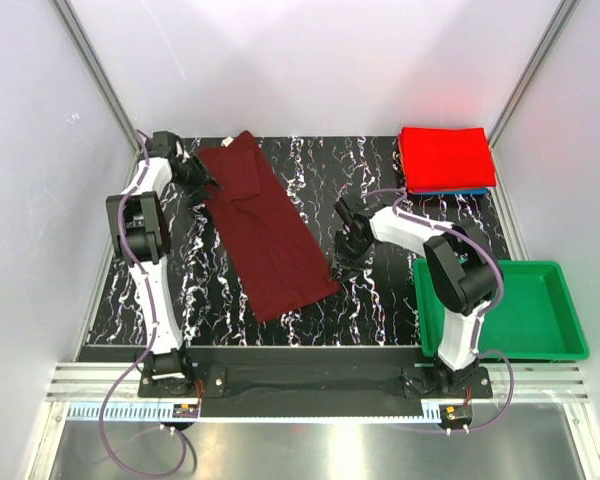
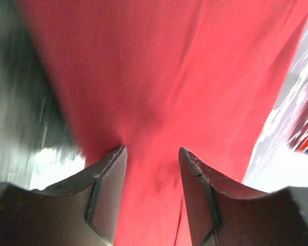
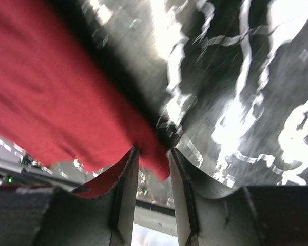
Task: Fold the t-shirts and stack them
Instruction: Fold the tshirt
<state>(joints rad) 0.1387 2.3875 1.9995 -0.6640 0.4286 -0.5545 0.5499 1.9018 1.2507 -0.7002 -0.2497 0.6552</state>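
Observation:
The dark maroon t-shirt [image 1: 265, 230] lies as a long folded strip, slanting from the far left to the middle of the marbled table. My left gripper [image 1: 205, 183] is at its far end, jaws open over the cloth [image 2: 159, 87], which fills the left wrist view. My right gripper [image 1: 338, 262] is at the strip's near right corner. Its jaws [image 3: 153, 149] are open a little, with the cloth corner [image 3: 156, 154] between the fingertips. A folded bright red t-shirt [image 1: 445, 157] lies at the far right on a blue one [image 1: 455, 191] that shows only as a thin edge.
A green plastic tray [image 1: 545, 345] sits at the near right, overhanging the table edge beside the right arm's base. White walls close in the left, far and right sides. The black marbled table top [image 1: 370, 300] shows between the shirt and the tray.

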